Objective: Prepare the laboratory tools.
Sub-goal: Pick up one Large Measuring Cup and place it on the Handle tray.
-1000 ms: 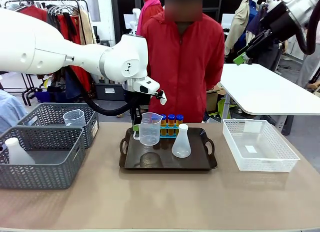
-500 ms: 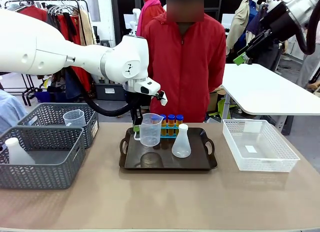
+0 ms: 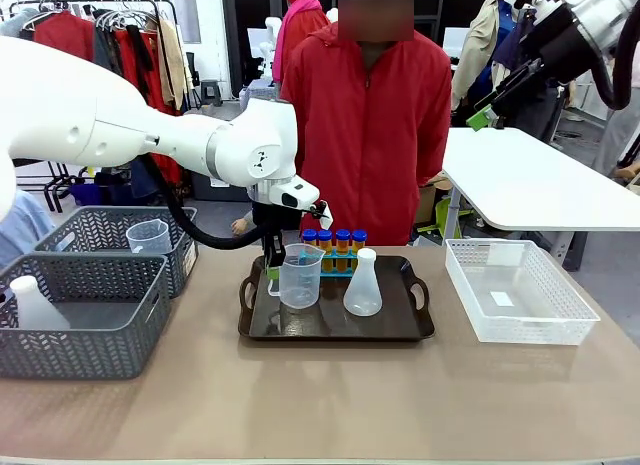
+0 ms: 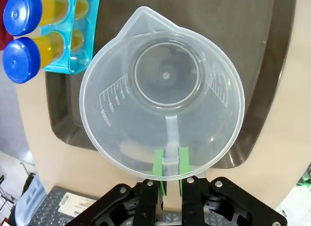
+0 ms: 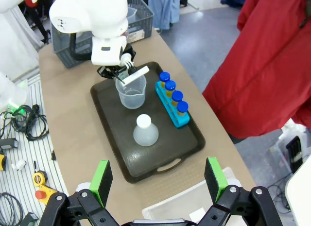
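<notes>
**Front view: beaker in left gripper's hold over the tray**

Front view, count: one dark tray (image 3: 420,330), one clear graduated beaker (image 3: 300,276), one translucent white conical flask (image 3: 362,285), one blue tube rack (image 3: 338,262), four orange tubes with blue caps (image 3: 334,239) standing in it. Two grey baskets (image 3: 75,335) at the robot's left; one white basket (image 3: 520,315) at its right.

Tray contents: the rack along the far edge, the flask near the middle, the beaker at the left part. Beaker looks empty; bottom is clear in the left wrist view.

Left gripper (image 4: 168,164): green pads pinched on the beaker's handle, just below the rim. Beaker upright, low over the tray; whether it touches cannot be told.

Right gripper (image 5: 160,181): jaws spread wide, nothing between them, high up to the right of the tray.

Near grey basket holds a second white flask (image 3: 33,305); far grey basket holds a second clear beaker (image 3: 148,236). White basket: a small pale patch on its floor.

Person in red jacket (image 3: 375,125) stands behind the tray.
</notes>
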You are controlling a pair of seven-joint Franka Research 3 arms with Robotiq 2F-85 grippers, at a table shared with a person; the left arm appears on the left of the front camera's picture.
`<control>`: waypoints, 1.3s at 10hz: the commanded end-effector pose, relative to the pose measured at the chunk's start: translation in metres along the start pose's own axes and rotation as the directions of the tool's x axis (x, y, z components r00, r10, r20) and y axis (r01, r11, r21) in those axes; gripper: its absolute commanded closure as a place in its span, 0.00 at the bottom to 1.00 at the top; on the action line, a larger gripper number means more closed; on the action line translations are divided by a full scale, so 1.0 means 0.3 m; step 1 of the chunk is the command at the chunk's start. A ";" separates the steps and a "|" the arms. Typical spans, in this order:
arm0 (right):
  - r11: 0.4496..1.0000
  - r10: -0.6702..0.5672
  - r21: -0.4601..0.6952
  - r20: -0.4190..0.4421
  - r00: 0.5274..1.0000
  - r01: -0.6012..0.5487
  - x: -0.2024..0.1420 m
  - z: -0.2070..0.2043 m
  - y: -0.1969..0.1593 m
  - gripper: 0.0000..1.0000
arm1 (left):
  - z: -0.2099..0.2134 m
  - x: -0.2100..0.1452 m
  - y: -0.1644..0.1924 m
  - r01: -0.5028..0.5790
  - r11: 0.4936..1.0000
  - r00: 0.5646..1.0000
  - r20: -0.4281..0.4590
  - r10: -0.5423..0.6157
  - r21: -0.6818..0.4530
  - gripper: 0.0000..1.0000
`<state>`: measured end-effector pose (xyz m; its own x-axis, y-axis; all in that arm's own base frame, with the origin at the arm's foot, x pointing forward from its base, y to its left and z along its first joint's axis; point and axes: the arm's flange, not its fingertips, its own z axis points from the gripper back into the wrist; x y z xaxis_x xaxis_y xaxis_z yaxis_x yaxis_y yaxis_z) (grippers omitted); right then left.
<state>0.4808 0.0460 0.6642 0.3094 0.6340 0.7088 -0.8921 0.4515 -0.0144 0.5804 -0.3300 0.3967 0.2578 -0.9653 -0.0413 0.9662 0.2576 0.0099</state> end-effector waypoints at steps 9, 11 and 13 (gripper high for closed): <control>1.000 -0.001 -0.007 0.005 1.000 0.001 0.004 0.004 0.002 0.00 | 0.038 -0.037 0.003 0.000 1.000 0.999 0.036 -0.001 0.004 0.00; 1.000 -0.001 -0.007 0.005 1.000 0.001 0.004 0.004 0.002 0.00 | 0.051 -0.046 -0.002 -0.006 1.000 0.999 0.039 0.005 0.008 0.00; 1.000 -0.001 -0.007 0.005 1.000 0.001 0.004 0.004 0.002 0.00 | 0.057 -0.048 -0.002 -0.003 1.000 0.999 0.040 0.002 0.011 0.00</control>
<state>0.4808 0.0460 0.6642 0.3094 0.6340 0.7088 -0.8921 0.4515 -0.0144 0.5823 -0.3241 0.4135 0.2704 -0.9626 -0.0186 0.9625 0.2699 0.0294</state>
